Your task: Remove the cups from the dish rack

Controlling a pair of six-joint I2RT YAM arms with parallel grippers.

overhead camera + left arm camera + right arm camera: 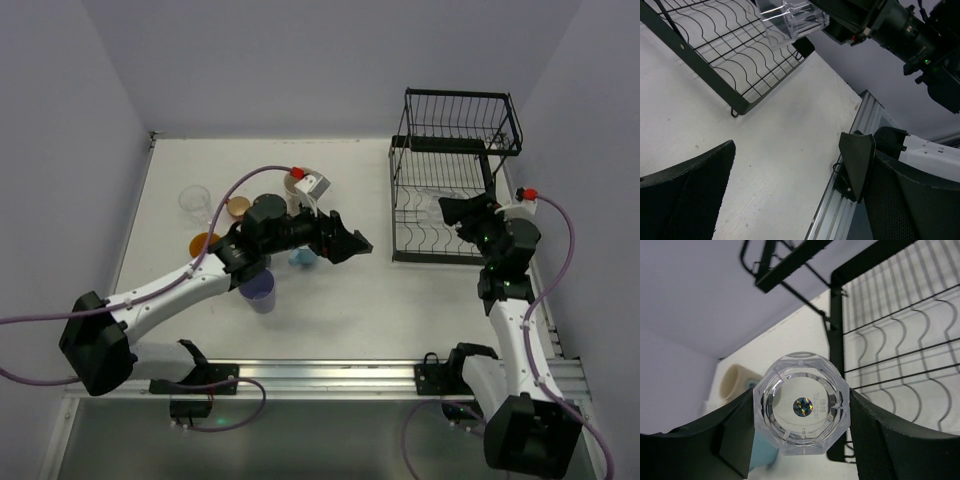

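A clear faceted glass (pixel 800 407) is clamped between the fingers of my right gripper (pixel 801 412), bottom facing the camera. It hangs over the slotted lower tray of the black wire dish rack (pixel 400 215), near its left edge. The left wrist view shows the same glass (pixel 792 20) above the tray wires (pixel 715 50). My left gripper (pixel 352 243) hovers open and empty over the bare table, just left of the rack. Several cups stand on the table to the left of it: a clear glass (pixel 194 200), an orange cup (pixel 205 243), a lavender cup (pixel 258 290) and a light blue cup (pixel 300 258).
The rack's raised upper basket (pixel 462 120) sits at the back right. A beige mug (pixel 732 382) and the light blue cup (pixel 760 452) show behind the held glass. The metal rail (pixel 840 210) runs along the table's near edge.
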